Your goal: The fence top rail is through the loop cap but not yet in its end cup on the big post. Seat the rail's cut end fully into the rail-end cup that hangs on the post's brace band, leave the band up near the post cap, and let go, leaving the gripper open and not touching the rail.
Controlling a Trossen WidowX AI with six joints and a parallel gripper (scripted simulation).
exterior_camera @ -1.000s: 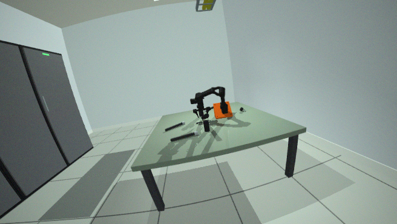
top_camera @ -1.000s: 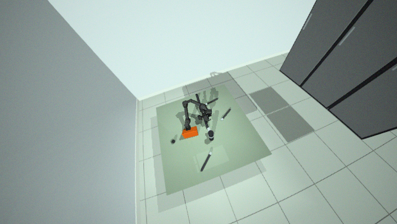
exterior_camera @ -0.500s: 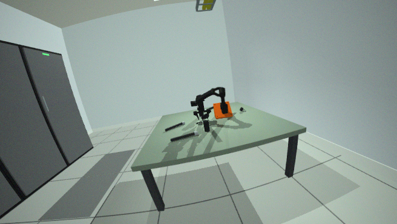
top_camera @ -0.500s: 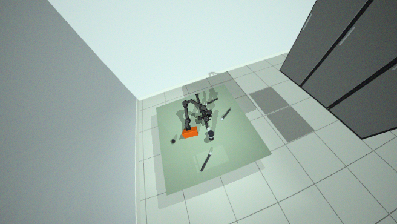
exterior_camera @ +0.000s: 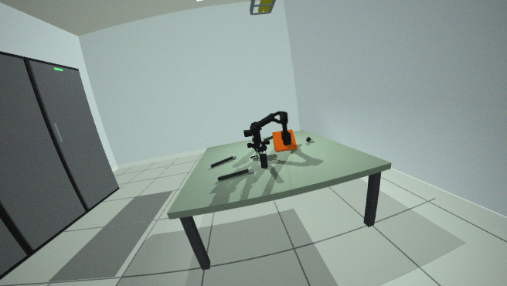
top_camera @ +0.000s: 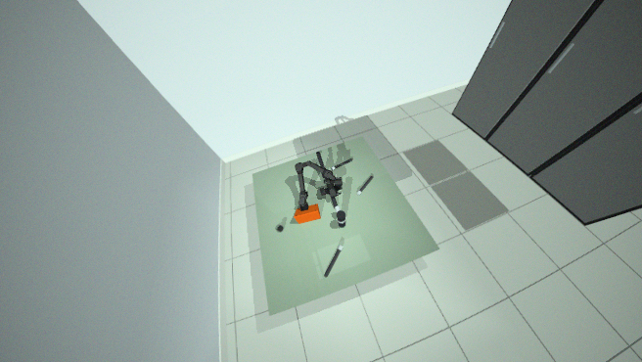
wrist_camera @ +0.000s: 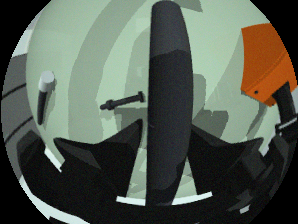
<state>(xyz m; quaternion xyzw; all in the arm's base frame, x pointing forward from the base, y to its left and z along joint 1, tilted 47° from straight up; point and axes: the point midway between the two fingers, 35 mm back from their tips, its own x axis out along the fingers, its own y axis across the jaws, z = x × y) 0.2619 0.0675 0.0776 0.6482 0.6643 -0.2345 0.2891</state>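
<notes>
The dark rail (top_camera: pixel 335 202) (wrist_camera: pixel 171 90) runs from under my gripper towards the big post (top_camera: pixel 342 219), whose top is dark with a pale band below. A pale piece (top_camera: pixel 337 208) sits where rail and post meet; whether the rail's end is inside the cup is too small to tell. My gripper (top_camera: pixel 333 194) (exterior_camera: pixel 262 151) (wrist_camera: pixel 161 123) is partly open around the rail, one finger each side. In the wrist view a thin gap shows at the left finger; the right finger is very close to the rail or touching it. The loop cap cannot be made out.
The orange base block (top_camera: pixel 307 214) (exterior_camera: pixel 284 141) (wrist_camera: pixel 265 62) stands beside the work. Loose dark bars with pale tips (top_camera: pixel 365 183) (exterior_camera: pixel 234 175) (wrist_camera: pixel 44 97) lie on the green table (top_camera: pixel 401 235) (exterior_camera: pixel 340 166). A small dark fitting (top_camera: pixel 279 228) (exterior_camera: pixel 309 139) lies beyond the base.
</notes>
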